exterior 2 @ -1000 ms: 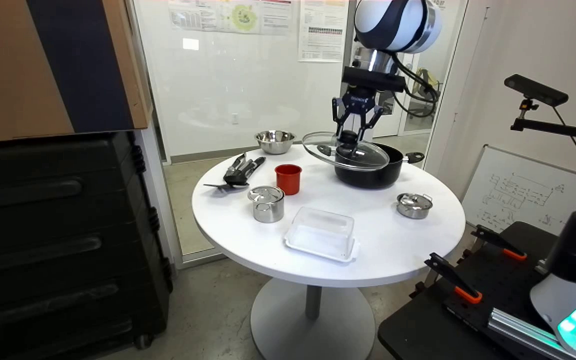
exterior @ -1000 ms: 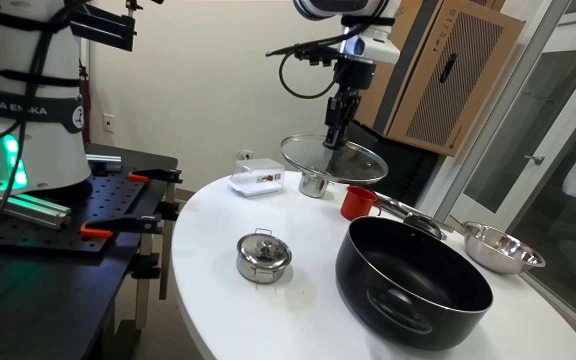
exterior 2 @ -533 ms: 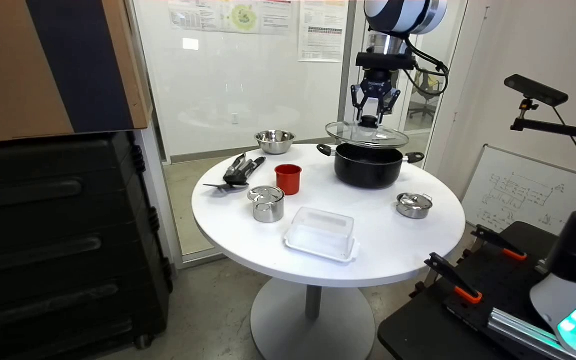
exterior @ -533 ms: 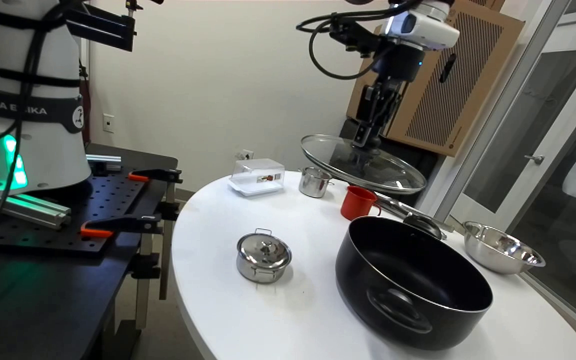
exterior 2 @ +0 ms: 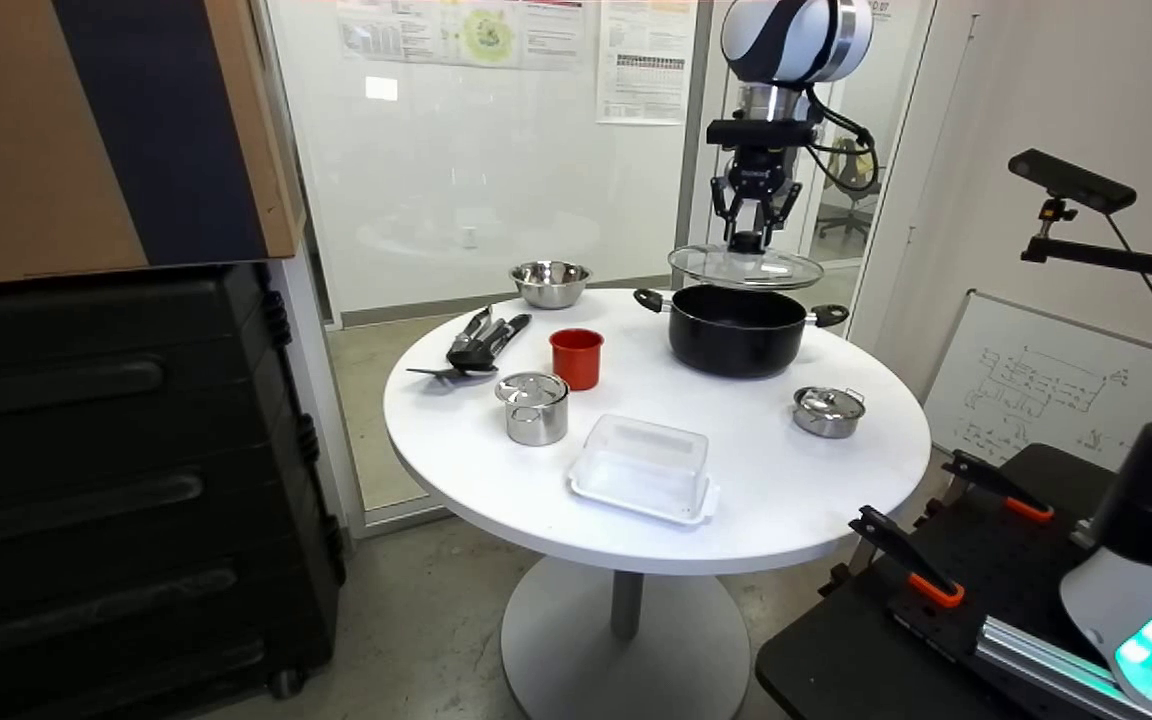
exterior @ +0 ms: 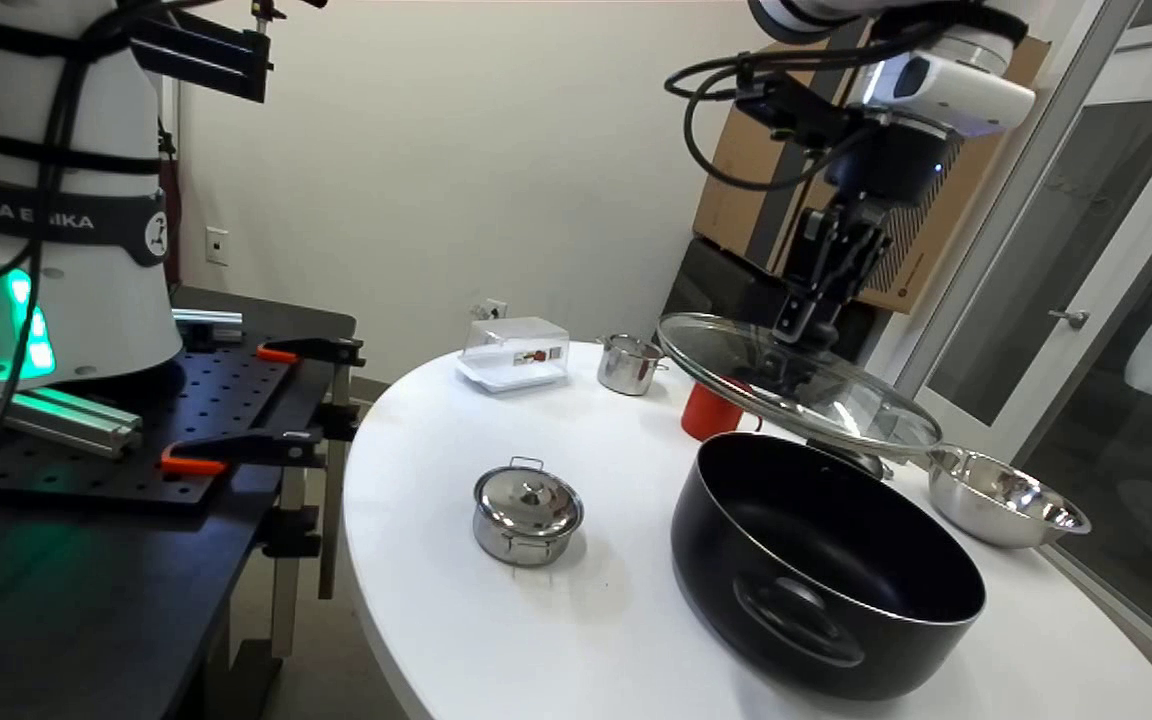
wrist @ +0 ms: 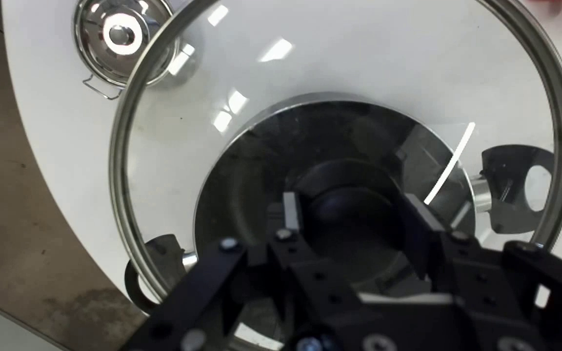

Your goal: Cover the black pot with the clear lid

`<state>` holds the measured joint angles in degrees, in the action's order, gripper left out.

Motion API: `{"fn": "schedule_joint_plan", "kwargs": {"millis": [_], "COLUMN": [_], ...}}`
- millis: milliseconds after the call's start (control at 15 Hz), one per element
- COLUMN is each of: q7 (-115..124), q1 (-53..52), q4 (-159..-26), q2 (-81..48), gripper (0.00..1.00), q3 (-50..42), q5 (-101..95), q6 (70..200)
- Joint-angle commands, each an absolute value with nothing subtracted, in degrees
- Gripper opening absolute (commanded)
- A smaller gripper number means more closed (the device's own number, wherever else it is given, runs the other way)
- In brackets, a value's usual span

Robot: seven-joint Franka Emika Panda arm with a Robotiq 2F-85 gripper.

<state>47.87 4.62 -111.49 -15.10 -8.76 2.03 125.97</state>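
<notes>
The black pot (exterior: pixel 796 630) stands on the white table with its top open; it shows in both exterior views (exterior 2: pixel 736 345). The clear lid (exterior: pixel 866 400) is held in the air above the pot; in an exterior view (exterior 2: pixel 786 272) a gap shows between lid and pot rim. In an exterior view it looks tilted and shifted toward the pot's far side. My gripper (exterior: pixel 804 335) is shut on the lid's dark knob from above. In the wrist view the gripper (wrist: pixel 351 219) has the knob between its fingers, and the pot shows through the glass (wrist: pixel 164 131).
A red mug (exterior: pixel 708 412) and a steel bowl (exterior: pixel 1001 505) stand near the pot. A small silver lidded tin (exterior: pixel 528 530), a small steel pot (exterior: pixel 628 365) and a clear plastic dish (exterior 2: pixel 646 470) stand on the white table (exterior 2: pixel 496 490). Black utensils (exterior 2: pixel 481 345) lie near its edge.
My gripper has carried the lid from beside the pot to above it, rightward in both exterior views. In the last half second the lid has come lower. The pot has not moved.
</notes>
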Motion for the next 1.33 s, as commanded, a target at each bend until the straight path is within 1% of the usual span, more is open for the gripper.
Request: {"fn": "schedule_joint_plan", "kwargs": {"millis": [0, 600, 1267], "q7": [51.8, 55.2, 56.9], "q1": [4.7, 5.6, 5.8], "q4": [-104.0, -98.7, -98.0], "q2": [-20.3, -26.9, -29.7], "gripper": [0.25, 0.25, 0.25], "q3": [-10.3, -12.0, -11.9], "q5": [1.6, 2.6, 4.1], "q6": [122.0, 123.7, 128.2]}}
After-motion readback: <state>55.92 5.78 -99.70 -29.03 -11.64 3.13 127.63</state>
